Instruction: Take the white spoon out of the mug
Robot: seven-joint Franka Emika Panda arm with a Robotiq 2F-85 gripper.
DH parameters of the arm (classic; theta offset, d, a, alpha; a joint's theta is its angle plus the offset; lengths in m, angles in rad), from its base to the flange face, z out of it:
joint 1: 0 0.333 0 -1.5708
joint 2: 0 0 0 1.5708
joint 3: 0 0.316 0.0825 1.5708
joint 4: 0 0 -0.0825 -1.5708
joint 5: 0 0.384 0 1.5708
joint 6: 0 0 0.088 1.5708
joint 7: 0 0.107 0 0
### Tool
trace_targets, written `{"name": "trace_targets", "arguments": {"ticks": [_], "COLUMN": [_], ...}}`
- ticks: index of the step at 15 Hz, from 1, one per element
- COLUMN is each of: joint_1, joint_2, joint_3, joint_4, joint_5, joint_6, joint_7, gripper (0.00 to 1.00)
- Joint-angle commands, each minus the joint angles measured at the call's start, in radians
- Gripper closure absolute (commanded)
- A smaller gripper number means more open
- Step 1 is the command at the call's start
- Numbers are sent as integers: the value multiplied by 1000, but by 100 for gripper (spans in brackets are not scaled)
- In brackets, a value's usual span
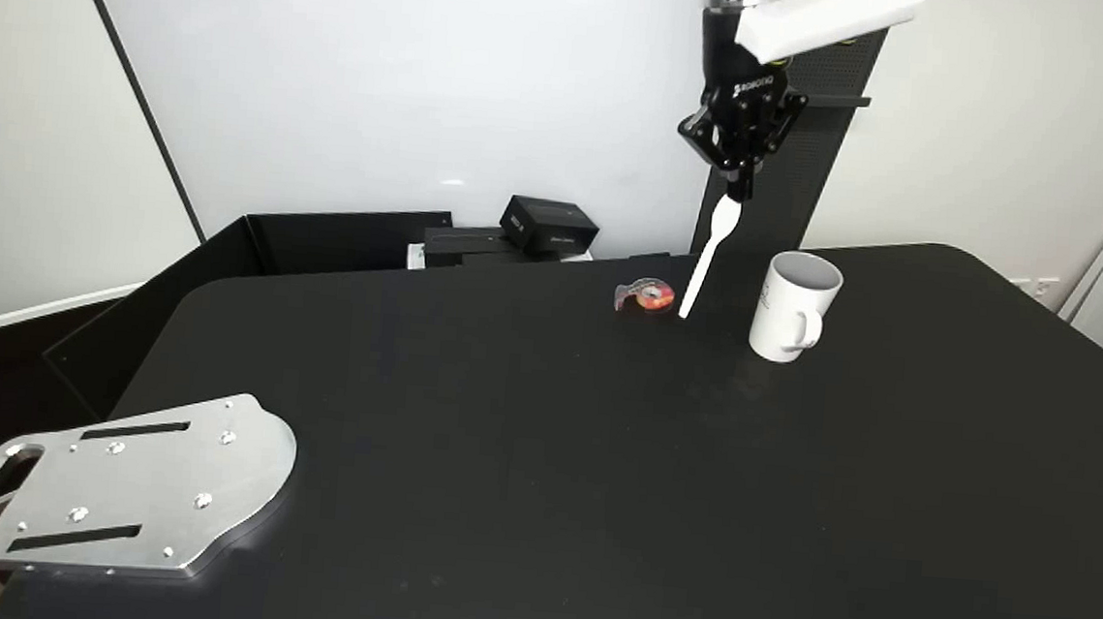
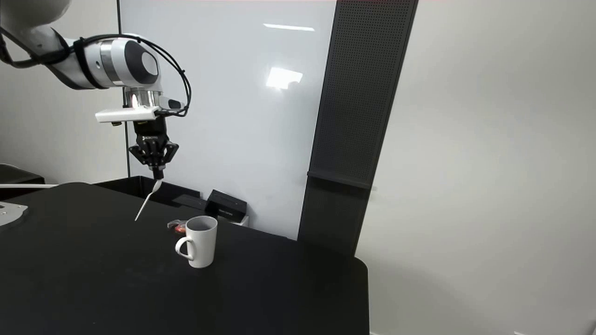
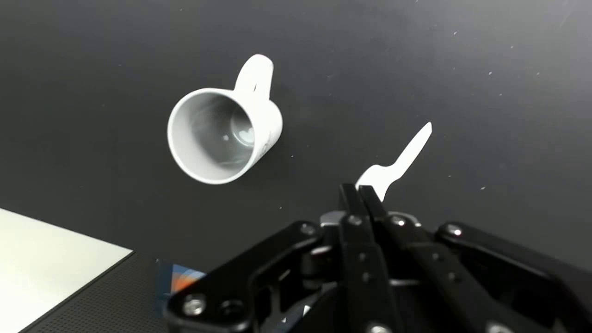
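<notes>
The white spoon (image 1: pixel 701 273) hangs below my gripper (image 1: pixel 741 187), tilted with its handle end down. My gripper is shut on the spoon's bowl edge, and the spoon also shows in an exterior view (image 2: pixel 146 204). In the wrist view the closed fingertips (image 3: pixel 359 188) cover part of the bowl of the spoon (image 3: pixel 401 162). The mug (image 1: pixel 784 314) stands upright on the black table, apart from the spoon. In the wrist view the mug (image 3: pixel 267 121) is left of the fingers, and no spoon shows inside it. The mug (image 2: pixel 203 244) has its handle at the left in an exterior view.
A red-and-clear tape dispenser (image 1: pixel 651 295) lies near the table's far edge, beside the mug in an exterior view (image 2: pixel 179 227). Black boxes (image 1: pixel 550 226) stand beyond that edge. A silver metal plate (image 1: pixel 161 486) sits at the table's left. A dark perforated panel (image 2: pixel 358 93) stands behind.
</notes>
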Motion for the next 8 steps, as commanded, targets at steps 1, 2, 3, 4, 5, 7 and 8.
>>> {"name": "trace_targets", "arguments": {"ticks": [1, 2, 3, 4, 5, 7, 8], "joint_1": [-9, -9, -9, -9, -7, 4, 7], "joint_2": [-33, -31, -28, -25, -21, -10, -6], "joint_3": [46, 57, 68, 77, 81, 81, 80], "joint_4": [-101, -120, -138, -157, -172, -196, -206], "joint_5": [36, 47, 57, 68, 74, 71, 69], "joint_6": [46, 64, 80, 95, 105, 130, 140], "joint_7": [-23, -26, -32, -38, -39, -28, -24], "gripper": [99, 99, 99, 99, 99, 99, 99]}}
